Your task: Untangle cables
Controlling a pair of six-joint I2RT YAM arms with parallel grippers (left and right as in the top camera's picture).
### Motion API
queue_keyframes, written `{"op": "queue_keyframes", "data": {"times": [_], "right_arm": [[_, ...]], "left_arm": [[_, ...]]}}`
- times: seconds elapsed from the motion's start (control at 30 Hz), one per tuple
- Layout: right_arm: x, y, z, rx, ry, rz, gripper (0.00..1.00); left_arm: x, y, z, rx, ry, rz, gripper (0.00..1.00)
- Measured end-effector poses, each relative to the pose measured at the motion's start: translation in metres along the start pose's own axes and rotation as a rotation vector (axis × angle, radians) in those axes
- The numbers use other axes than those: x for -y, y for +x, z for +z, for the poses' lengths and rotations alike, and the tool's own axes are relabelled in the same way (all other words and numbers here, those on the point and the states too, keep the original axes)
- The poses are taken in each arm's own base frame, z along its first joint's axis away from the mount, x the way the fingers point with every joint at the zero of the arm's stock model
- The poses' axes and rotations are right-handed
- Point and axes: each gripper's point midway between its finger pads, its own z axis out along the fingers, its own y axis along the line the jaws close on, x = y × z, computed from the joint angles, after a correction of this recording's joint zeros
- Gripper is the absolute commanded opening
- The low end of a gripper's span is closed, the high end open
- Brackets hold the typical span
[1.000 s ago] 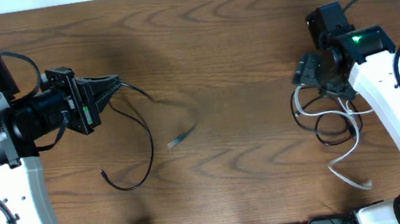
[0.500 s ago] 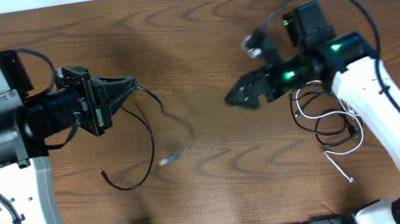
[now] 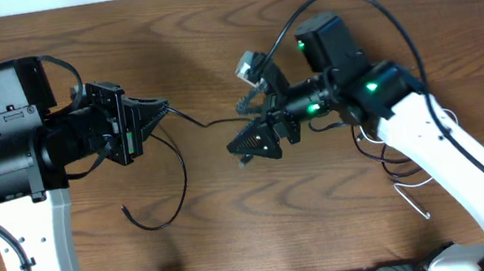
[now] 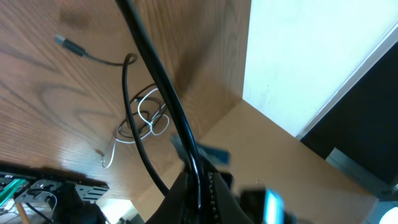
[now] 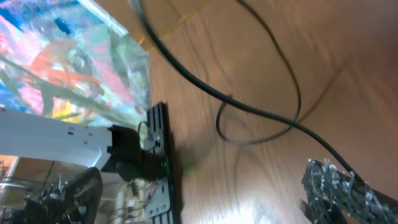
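From overhead you see both arms at once: your left hand point(image 3: 156, 112) is pressed together on the black cable point(image 3: 180, 176), and your right hand point(image 3: 248, 142) hangs spread near the middle of the desk point(image 3: 265, 235). One stretch of that cable runs rightward from the pinch towards the right hand. The slack drops towards the near edge, loops and curls back left to a free end. The left wrist view adds what overhead hides: the black cable point(image 4: 163, 87) leaves the fingers as two strands, one curving to a plug end. The right wrist view shows a ribbed finger point(image 5: 339, 185) low at each side, with cable crossing bare wood beyond them. The white cable point(image 3: 412, 202) and the other black cable point(image 3: 397, 171) lie heaped under the right arm, the white tail pointing at the near edge. Bare wood lies between loop and heap.
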Motion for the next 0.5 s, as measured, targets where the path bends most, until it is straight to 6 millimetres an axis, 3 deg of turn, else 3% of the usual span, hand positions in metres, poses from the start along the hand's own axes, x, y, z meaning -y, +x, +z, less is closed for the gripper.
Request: {"op": "queue_keyframes", "data": {"times": [0.13, 0.23, 0.3, 0.4, 0.5], "right_arm": [[-0.026, -0.024, -0.016, 0.084, -0.005, -0.12, 0.96], [-0.041, -0.028, -0.014, 0.095, -0.022, -0.16, 0.81], [-0.044, -0.025, -0.005, 0.077, -0.02, -0.162, 0.67], [-0.042, -0.02, 0.007, 0.053, 0.012, -0.157, 0.66], [-0.036, -0.018, 0.015, 0.039, 0.065, -0.155, 0.52]], "left_arm": [[-0.005, 0.003, 0.001, -0.004, -0.021, -0.017, 0.07], [-0.007, 0.012, 0.006, -0.027, -0.042, -0.02, 0.08], [-0.008, 0.019, 0.01, -0.044, -0.053, -0.019, 0.08], [-0.009, 0.028, 0.014, -0.066, -0.067, -0.014, 0.07], [-0.01, 0.034, 0.017, -0.083, -0.078, -0.005, 0.07]]}}
